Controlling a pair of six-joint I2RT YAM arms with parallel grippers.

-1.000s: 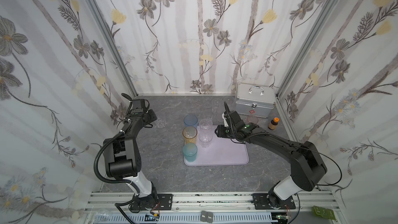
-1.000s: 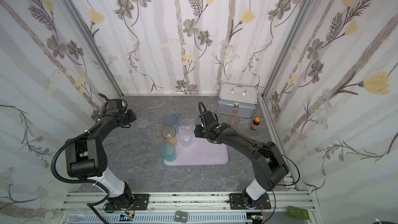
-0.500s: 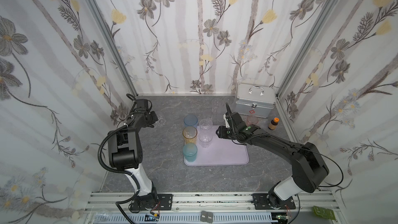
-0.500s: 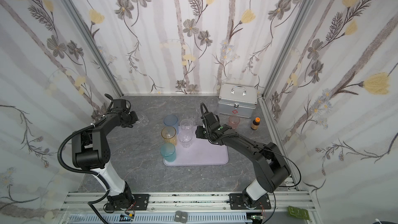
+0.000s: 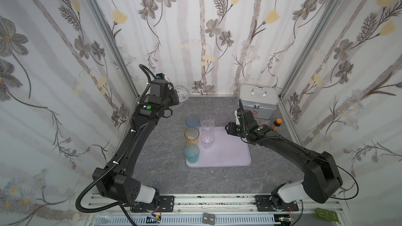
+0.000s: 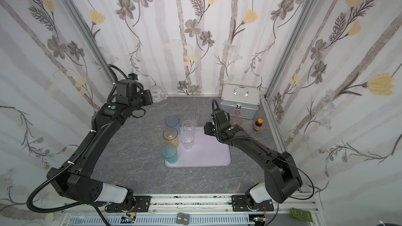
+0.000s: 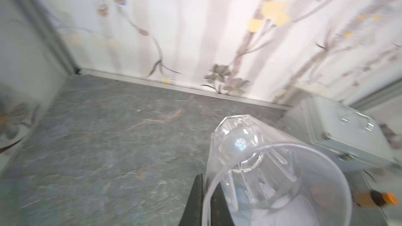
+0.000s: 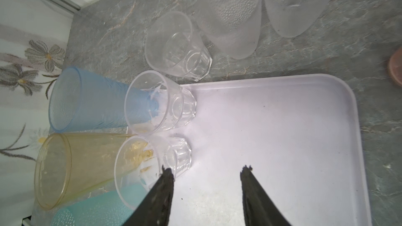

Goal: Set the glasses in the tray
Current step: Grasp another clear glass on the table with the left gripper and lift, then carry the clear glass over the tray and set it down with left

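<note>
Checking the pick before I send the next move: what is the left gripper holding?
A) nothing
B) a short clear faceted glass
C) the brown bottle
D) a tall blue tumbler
B: in the left wrist view the left gripper is pinched on the rim of a short clear faceted glass.

From my station I count ten glasses. Three are tall and tinted: the blue glass (image 5: 192, 122), the amber glass (image 5: 191, 138) and the teal glass (image 5: 191, 154). Four are short, clear and faceted: a first faceted glass (image 8: 178, 46), a second faceted glass (image 8: 161, 103), a third faceted glass (image 8: 141, 161) and a fourth faceted glass (image 5: 182, 93). Two are frosted: one frosted glass (image 8: 230, 18) and the other frosted glass (image 8: 298, 7). I see a single pink glass (image 6: 236, 121). Besides those I have one tray (image 5: 230, 155), one silver case (image 5: 258, 103), one brown bottle (image 5: 276, 125), one desk (image 5: 165, 148), and two claws: the left claw (image 5: 176, 97) and the right claw (image 8: 206, 173).
</note>
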